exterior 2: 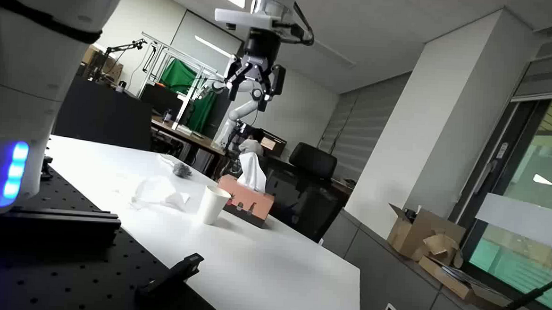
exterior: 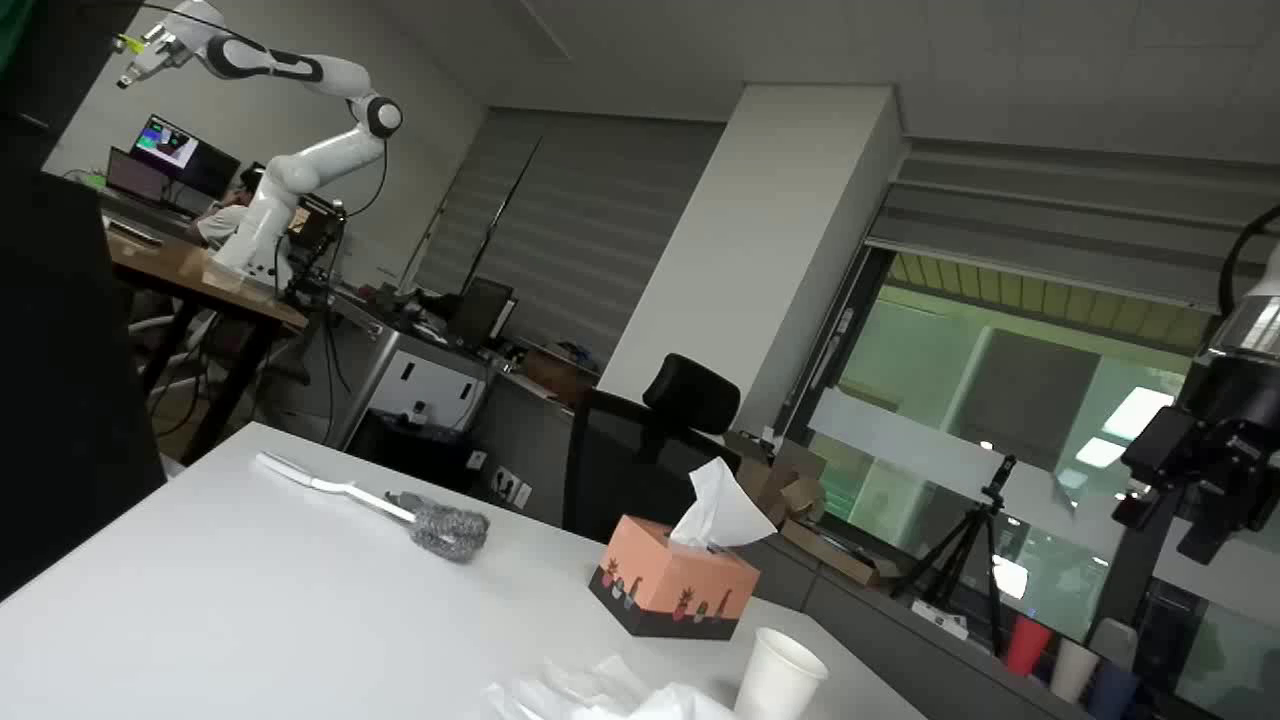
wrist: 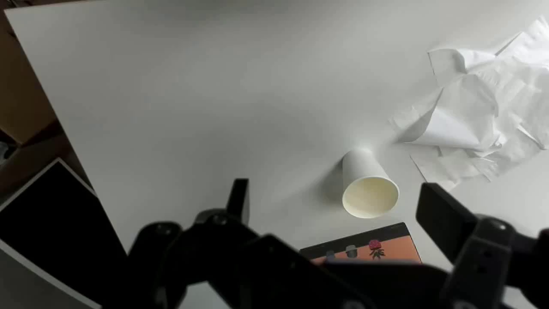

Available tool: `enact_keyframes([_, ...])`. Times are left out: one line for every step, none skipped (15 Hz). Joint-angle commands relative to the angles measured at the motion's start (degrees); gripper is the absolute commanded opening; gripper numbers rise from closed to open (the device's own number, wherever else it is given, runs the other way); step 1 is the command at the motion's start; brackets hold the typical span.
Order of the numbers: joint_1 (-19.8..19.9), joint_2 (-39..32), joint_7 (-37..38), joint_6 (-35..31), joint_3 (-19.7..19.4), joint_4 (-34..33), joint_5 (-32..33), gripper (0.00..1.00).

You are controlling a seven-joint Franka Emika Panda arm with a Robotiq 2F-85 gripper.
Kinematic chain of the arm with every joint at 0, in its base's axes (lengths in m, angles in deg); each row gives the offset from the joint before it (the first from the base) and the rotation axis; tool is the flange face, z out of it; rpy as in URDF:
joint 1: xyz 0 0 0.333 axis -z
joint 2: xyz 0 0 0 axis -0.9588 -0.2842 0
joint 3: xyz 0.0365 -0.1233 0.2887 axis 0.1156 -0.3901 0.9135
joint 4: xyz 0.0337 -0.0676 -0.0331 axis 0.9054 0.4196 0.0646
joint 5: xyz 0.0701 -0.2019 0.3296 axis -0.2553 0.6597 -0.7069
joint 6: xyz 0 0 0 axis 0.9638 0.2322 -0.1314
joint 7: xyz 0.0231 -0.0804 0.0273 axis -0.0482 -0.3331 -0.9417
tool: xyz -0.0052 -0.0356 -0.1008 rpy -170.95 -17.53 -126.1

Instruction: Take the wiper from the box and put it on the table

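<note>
The gripper [wrist: 336,205] hangs high over the table [exterior 2: 275,263] with its fingers [wrist: 444,218] spread wide apart, tips pointing down. The wiper [exterior: 722,505], a white tissue, is in the box [exterior: 685,588]: in both exterior views its free end stands up out of the opening in the top, while the lower part is hidden inside. The box is orange with a black band round the bottom and potted plants printed on the sides that show; it sits upright on the table, and in the wrist view the gripper hides much of it. Near the box a white cup [wrist: 366,174] stands upright, and near the cup lies a heap of crumpled white tissues [wrist: 484,107]. A brush [exterior: 440,525] with a white handle and a fluffy grey head lies on the table, well apart from the box. A black chair [exterior 2: 293,193] stands just past the table edge, behind the box in an exterior view. Farther off, a second white arm [exterior: 330,160] stands on a wooden desk [exterior: 185,265], a person [exterior: 222,222] partly hidden beside it. A tripod [exterior: 968,545] stands in front of the window [exterior: 1020,390], cartons [exterior 2: 425,236] sit near it, and a blue light [exterior 2: 16,169] glows on the robot base [exterior 2: 28,95]
</note>
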State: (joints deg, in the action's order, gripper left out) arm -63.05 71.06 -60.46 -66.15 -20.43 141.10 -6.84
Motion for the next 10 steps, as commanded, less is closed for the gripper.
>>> enact_keyframes([0.1, 0.0, -0.1, 0.6, 0.1, -0.1, -0.2, 1.00])
enact_keyframes([0.1, -0.2, -0.1, 0.7, 0.1, 0.1, -0.2, 1.00])
enact_keyframes([0.1, -0.4, -0.1, 0.7, 0.2, 0.2, -0.2, 1.00])
enact_keyframes([0.1, -0.5, -0.1, 0.7, 0.2, 0.3, -0.2, 1.00])
enact_keyframes([0.1, -0.6, -0.1, 0.7, 0.2, 0.3, -0.2, 1.00])
enact_keyframes([0.1, -0.7, -0.1, 0.7, 0.2, 0.3, -0.2, 1.00])
enact_keyframes([0.1, -0.7, -0.1, 0.7, 0.2, 0.3, -0.2, 1.00])
enact_keyframes([0.1, -0.7, -0.1, 0.7, 0.2, 0.3, -0.2, 1.00])
enact_keyframes([0.1, -0.7, -0.1, 0.7, 0.2, 0.3, -0.2, 1.00])
enact_keyframes([0.1, -0.7, -0.1, 0.7, 0.2, 0.3, -0.2, 1.00])
